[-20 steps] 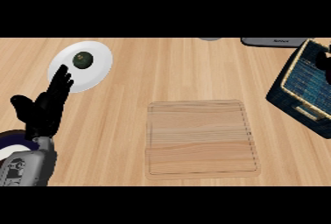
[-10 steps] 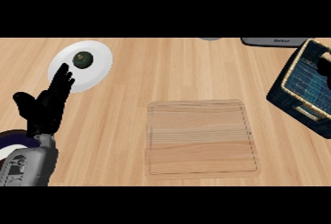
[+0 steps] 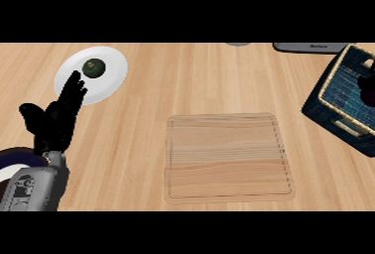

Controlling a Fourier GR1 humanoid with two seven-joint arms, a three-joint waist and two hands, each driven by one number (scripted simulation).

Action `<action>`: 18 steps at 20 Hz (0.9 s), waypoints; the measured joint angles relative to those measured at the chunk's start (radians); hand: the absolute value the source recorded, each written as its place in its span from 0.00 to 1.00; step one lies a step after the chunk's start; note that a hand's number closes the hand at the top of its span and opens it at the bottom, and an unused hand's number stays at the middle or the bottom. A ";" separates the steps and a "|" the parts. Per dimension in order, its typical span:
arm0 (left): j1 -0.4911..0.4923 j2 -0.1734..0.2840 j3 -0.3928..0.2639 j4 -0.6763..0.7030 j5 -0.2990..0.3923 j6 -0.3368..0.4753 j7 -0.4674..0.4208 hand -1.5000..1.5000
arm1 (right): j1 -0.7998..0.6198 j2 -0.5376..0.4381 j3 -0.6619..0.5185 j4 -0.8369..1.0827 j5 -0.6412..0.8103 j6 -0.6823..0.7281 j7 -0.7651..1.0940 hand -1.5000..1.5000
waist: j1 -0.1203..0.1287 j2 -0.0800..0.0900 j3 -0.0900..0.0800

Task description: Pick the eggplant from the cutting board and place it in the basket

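One Hand Fully Showing, Board Bare

One hand was all I could see in full from where I stood: the left hand point(image 3: 53, 124) stood at the left side of the wooden counter point(image 3: 198, 79), palm raised, its fingers point(image 3: 73, 89) straight and pointing up toward the far edge, thumb held out to the side, gripping nothing. Its fingertips overlapped the near rim of a white plate point(image 3: 110, 74), and on that plate sat a small dark green round item point(image 3: 93, 68), apart from the hand. The grey forearm point(image 3: 29, 188) came in at the lower left corner.

The cutting board point(image 3: 228, 158) lay in the middle of the counter with only its wood grain showing. Well to the right, at the edge of view, stood the dark blue basket point(image 3: 330, 106) with a pale rim, cut off by the frame. Over it, at the edge of view, a dark shape point(image 3: 366, 91) showed, though I could not tell for certain what it was. A grey object point(image 3: 311, 47) lay at the far edge, near the basket.
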 measured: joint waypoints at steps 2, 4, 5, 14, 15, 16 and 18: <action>-0.009 0.009 0.014 0.027 0.004 -0.005 -0.013 0.50 | 0.004 0.001 -0.029 -0.019 -0.029 -0.029 -0.016 0.00 | -0.005 0.000 0.000; -0.004 0.001 0.011 0.032 0.000 -0.001 -0.022 0.50 | 0.011 -0.006 -0.068 -0.036 -0.069 -0.061 -0.041 0.00 | -0.006 0.000 0.000; -0.004 0.007 0.015 0.030 0.003 -0.005 -0.021 0.50 | 0.006 -0.009 -0.087 -0.045 -0.087 -0.071 -0.047 0.00 | -0.006 -0.001 0.001; 0.021 0.025 0.035 0.009 0.017 -0.022 -0.015 0.50 | -0.014 -0.048 -0.279 -0.108 -0.283 -0.129 -0.076 0.00 | -0.020 -0.010 -0.001; 0.029 0.026 0.037 0.004 0.018 -0.022 -0.015 0.50 | -0.012 -0.062 -0.300 -0.112 -0.305 -0.121 -0.076 0.00 | -0.023 -0.011 -0.001; 0.037 0.030 0.043 0.005 0.023 -0.027 -0.022 0.50 | -0.003 -0.066 -0.320 -0.115 -0.325 -0.126 -0.074 0.00 | -0.025 -0.012 -0.001; 0.035 0.030 0.046 0.000 0.022 -0.022 -0.012 0.50 | 0.015 -0.099 -0.361 -0.124 -0.369 -0.111 -0.090 0.00 | -0.032 -0.014 -0.001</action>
